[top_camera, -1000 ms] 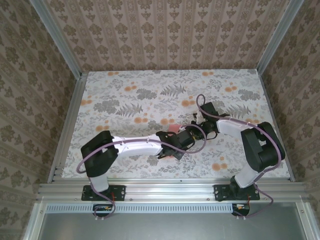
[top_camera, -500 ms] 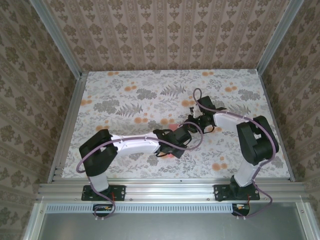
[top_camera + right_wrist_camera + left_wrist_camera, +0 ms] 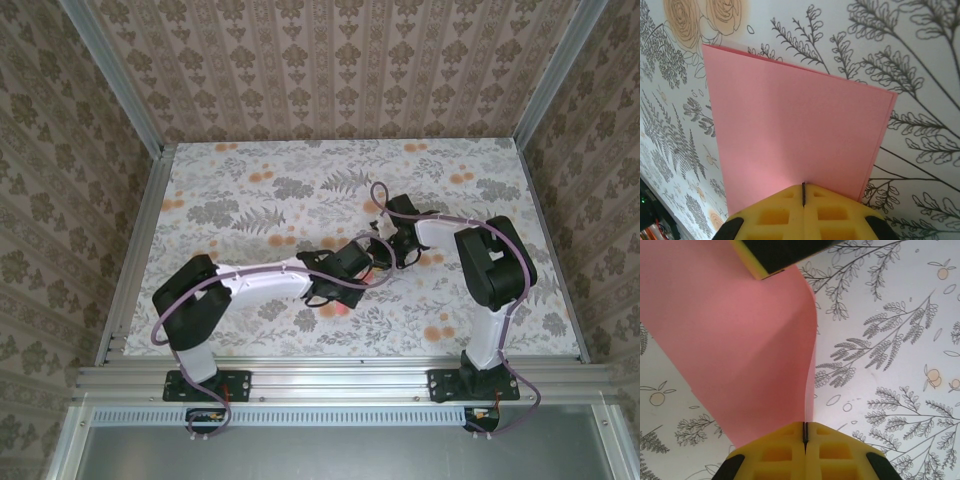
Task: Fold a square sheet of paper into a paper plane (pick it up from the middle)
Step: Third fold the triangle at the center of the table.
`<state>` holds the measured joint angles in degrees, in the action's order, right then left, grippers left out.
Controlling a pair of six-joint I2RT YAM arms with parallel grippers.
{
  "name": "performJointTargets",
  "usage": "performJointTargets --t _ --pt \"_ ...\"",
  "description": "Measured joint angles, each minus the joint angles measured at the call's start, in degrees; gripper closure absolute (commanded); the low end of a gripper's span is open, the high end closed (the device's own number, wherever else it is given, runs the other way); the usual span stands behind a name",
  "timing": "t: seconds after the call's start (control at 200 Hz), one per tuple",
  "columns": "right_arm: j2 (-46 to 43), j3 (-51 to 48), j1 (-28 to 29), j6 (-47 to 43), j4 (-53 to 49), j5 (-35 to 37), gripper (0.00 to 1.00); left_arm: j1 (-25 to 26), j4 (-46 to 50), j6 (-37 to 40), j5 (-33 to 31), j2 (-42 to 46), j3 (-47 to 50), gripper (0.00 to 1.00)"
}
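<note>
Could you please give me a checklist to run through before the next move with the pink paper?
1. Left gripper jaws shut on the square sheet of paper: ok.
2. Right gripper jaws shut on it: ok.
3. Paper untorn where visible: ok.
4. Doubled edges close to flush in the right wrist view: ok.
5. Paper flat between the grippers: not ok, it bows.
6. Paper clear of the table: cannot tell.

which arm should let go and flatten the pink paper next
Probably left. The right gripper is shut on the square sheet of paper where its edges lie aligned and flat; the left gripper clamps a bowed part.
</note>
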<state>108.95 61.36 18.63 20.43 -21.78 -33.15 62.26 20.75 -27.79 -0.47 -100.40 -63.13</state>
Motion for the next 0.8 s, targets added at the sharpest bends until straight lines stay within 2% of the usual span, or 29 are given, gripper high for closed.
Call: performJointTargets --t 0.29,0.8 --pt "0.55 0.85 0.0 -2.73 -1.11 -0.11 0.94 -3.17 -0.68 0.68 3.74 0.02 0.46 1.0" --pt "0.74 1.29 0.07 -3.5 -1.81 -0.11 0.94 -4.61 -0.66 2.38 4.42 -0.09 0.44 1.0"
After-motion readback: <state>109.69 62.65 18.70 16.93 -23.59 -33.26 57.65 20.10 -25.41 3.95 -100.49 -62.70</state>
